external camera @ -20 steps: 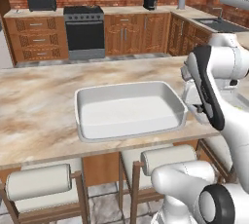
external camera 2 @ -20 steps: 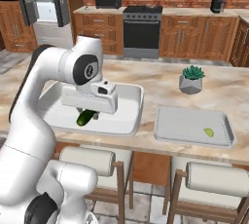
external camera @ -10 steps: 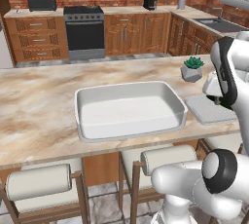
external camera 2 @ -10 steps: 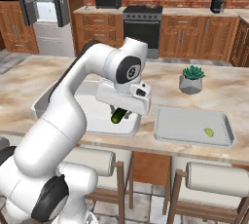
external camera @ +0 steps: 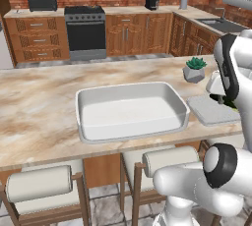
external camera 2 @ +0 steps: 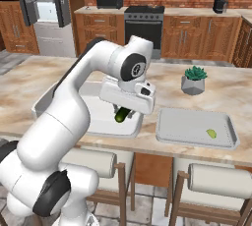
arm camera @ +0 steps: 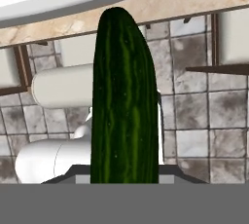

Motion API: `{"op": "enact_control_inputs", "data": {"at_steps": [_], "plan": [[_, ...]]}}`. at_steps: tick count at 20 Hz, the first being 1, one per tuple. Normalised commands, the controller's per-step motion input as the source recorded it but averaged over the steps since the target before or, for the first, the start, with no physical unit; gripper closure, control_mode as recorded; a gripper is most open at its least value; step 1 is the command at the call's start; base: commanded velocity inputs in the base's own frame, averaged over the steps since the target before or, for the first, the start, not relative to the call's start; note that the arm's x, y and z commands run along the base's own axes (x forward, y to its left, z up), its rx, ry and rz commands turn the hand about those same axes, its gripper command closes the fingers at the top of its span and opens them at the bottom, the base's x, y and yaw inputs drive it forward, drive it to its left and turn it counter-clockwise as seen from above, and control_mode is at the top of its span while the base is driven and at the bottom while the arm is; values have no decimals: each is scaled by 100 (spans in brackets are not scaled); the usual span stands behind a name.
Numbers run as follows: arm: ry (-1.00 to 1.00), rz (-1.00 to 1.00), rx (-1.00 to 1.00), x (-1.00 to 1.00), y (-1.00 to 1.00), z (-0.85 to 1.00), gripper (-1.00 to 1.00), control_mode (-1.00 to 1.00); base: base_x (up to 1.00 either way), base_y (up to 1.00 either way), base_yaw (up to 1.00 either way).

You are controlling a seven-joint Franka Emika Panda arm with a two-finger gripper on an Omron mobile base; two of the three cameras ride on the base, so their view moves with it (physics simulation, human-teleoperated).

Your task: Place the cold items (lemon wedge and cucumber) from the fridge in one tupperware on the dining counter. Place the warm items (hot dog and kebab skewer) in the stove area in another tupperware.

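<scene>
- While the white arm reaches over the near edge of the beige marbled stone bench [external camera 2: 231, 90], its jaws [external camera 2: 123, 113] hold the dark green glossy cucumber [external camera 2: 122, 115] — closed partway round it, the fruit sticking out beyond them.
- Seen from the hand view, the cucumber [arm camera: 124, 101] runs straight up toward 12 o'clock, its tip level with the bench edge; grey floor tiles and a pale padded stool lie behind it.
- Just at 9 o'clock of the cucumber sits the wide white rectangular container with rounded corners [external camera: 132, 109].
- At 3 o'clock lies a shallow grey rectangular tray [external camera 2: 195, 128] — a small yellow-green lemon wedge [external camera 2: 211, 133] rests in it.
- Beyond the tray, at 12 o'clock, stands a small green plant in a grey pot [external camera 2: 193, 79].
</scene>
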Motion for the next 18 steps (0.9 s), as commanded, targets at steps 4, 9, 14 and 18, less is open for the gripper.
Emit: {"op": "enact_control_inputs", "data": {"at_steps": [4,9,14,18], "plan": [[0,0,0,5,0,0,100,-100,0,0,0],[-1,-2,0,57,-13,0,100,-100,0,0,0],[-3,0,0,95,-40,-15,100,-100,0,0,0],[-11,-1,0,90,-66,-40,100,-100,0,0,0]]}}
